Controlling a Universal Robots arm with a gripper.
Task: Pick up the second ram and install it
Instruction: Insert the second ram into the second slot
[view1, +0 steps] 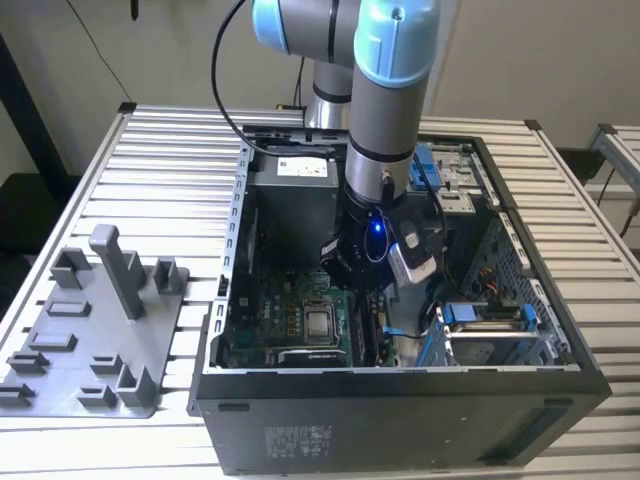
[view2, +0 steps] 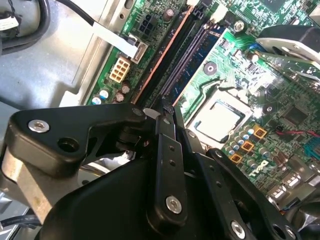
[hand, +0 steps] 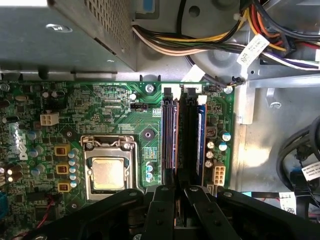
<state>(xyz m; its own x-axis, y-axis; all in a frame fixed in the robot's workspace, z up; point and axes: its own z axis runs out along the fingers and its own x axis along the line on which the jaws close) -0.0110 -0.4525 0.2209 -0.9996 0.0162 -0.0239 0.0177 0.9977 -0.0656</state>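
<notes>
The second ram (hand: 170, 140) is a thin dark stick with a brownish edge, standing in a black motherboard slot beside the processor socket (hand: 107, 172). In the second wrist view the ram (view2: 167, 52) runs diagonally toward my fingertips. My gripper (hand: 178, 192) is inside the open computer case (view1: 400, 385), with its black fingers (view2: 167, 150) drawn together just over the near end of that stick. I cannot tell whether they touch it. The exterior view has the gripper (view1: 345, 268) low over the motherboard.
A bluish stick (hand: 200, 135) sits two slots over. Bundled power cables (hand: 200, 45) and the power supply box (hand: 75, 30) crowd the far end of the slots. A drive cage (view1: 490, 330) stands at the exterior view's right. A grey holder tray (view1: 90, 340) lies outside the case.
</notes>
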